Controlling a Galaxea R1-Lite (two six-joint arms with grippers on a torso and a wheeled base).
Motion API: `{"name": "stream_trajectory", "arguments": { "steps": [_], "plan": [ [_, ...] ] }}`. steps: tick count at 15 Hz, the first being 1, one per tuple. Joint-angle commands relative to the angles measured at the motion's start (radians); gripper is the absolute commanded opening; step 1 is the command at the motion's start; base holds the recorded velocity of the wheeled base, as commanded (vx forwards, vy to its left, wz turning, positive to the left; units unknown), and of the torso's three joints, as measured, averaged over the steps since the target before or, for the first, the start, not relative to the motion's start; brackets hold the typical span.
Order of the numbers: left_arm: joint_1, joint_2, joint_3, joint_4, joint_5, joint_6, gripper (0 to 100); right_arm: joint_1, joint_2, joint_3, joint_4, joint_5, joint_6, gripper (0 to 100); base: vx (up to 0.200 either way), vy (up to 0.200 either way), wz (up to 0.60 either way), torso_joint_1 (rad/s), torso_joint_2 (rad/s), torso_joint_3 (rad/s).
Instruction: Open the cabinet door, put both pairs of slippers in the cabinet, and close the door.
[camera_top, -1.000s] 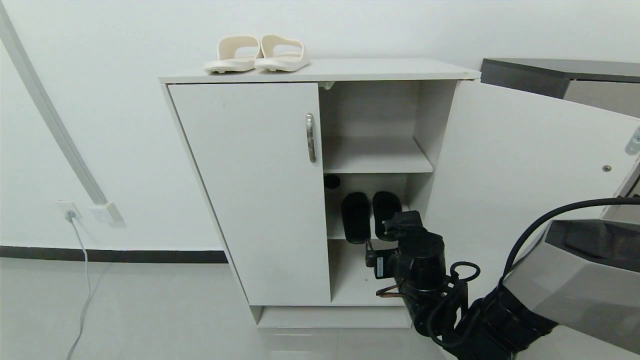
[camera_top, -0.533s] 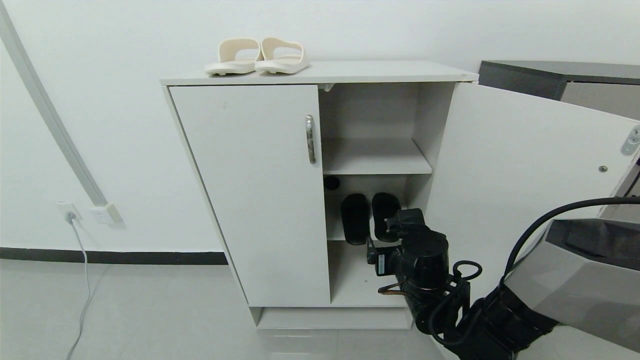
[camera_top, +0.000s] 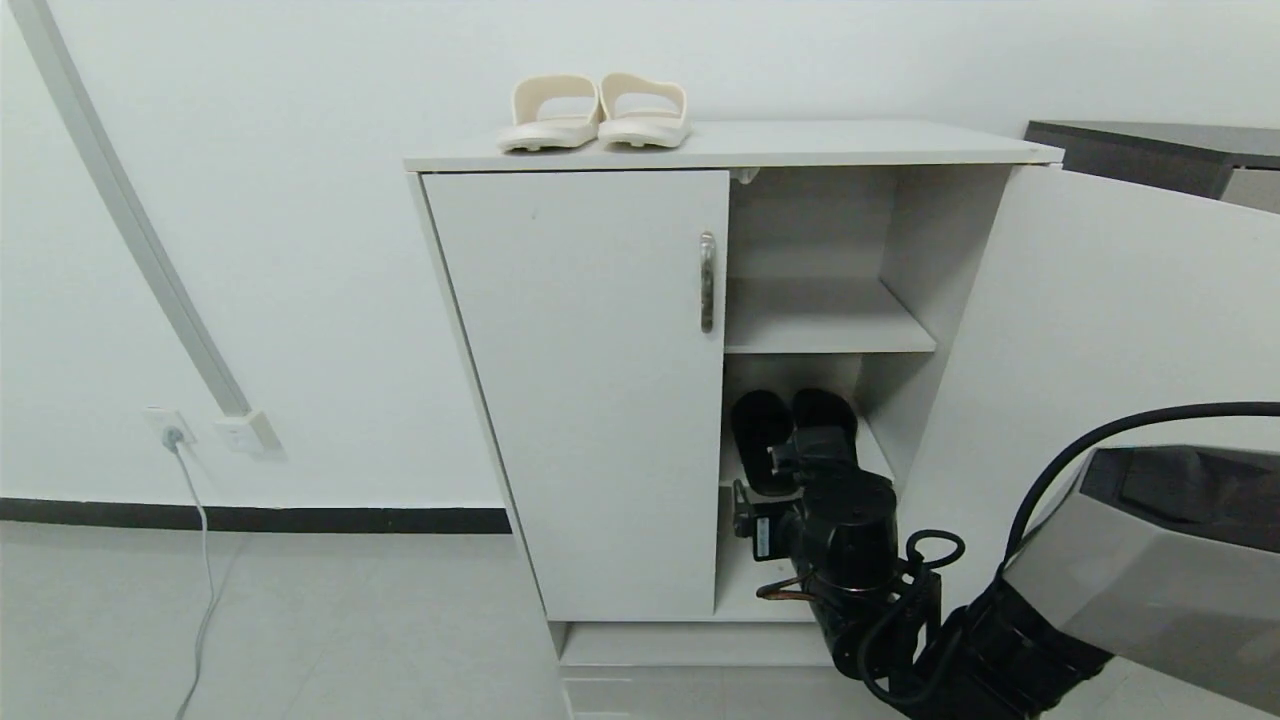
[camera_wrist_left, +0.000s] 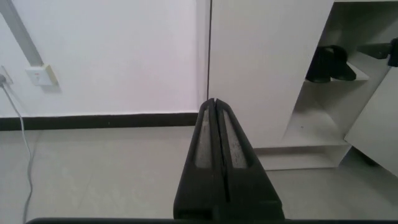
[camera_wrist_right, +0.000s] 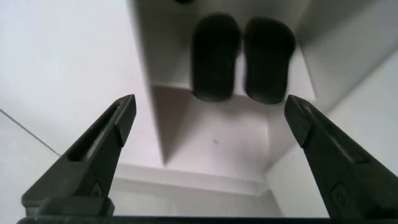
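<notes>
A white cabinet (camera_top: 720, 145) stands against the wall, its left door (camera_top: 590, 380) shut and its right door (camera_top: 1100, 340) swung wide open. A beige pair of slippers (camera_top: 595, 112) lies on its top. A black pair of slippers (camera_top: 790, 425) rests on the middle shelf (camera_wrist_right: 211, 134), also seen as black slippers (camera_wrist_right: 242, 56) and a black slipper (camera_wrist_left: 329, 62). My right gripper (camera_top: 805, 445) hangs just in front of that shelf, open and empty (camera_wrist_right: 210, 106). My left gripper (camera_wrist_left: 214, 143) is shut on nothing, low over the floor left of the cabinet.
The upper shelf (camera_top: 825, 320) and bottom compartment (camera_top: 745, 590) hold nothing. A dark grey unit (camera_top: 1150, 150) stands right of the cabinet. A wall socket with a cable (camera_top: 170, 435) and a slanted grey conduit (camera_top: 130, 220) are on the left wall, with open tiled floor (camera_top: 300, 630) below.
The whole head picture has shifted right, so the camera moved. The right gripper now sits more directly before the black slippers, still open.
</notes>
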Motion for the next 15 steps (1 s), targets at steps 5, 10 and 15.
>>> {"name": "stream_trajectory", "arguments": {
  "steps": [5, 10, 15],
  "plan": [
    [0.000, 0.001, 0.000, 0.000, 0.000, -0.001, 0, -0.002, 0.008, 0.005, -0.028, -0.001, -0.012, 100, 0.000, 0.200, 0.00, 0.004, 0.00, 0.002],
    [0.000, 0.001, 0.000, -0.001, 0.000, -0.002, 0, -0.017, 0.017, 0.031, -0.152, 0.013, -0.083, 100, 0.000, 0.120, 0.00, 0.001, 0.00, 0.000],
    [0.000, 0.001, 0.000, -0.001, 0.002, -0.004, 0, -0.022, 0.023, 0.042, -0.172, 0.029, -0.101, 100, 0.000, 0.000, 0.00, 0.000, 0.00, 0.000]
  ]
}}
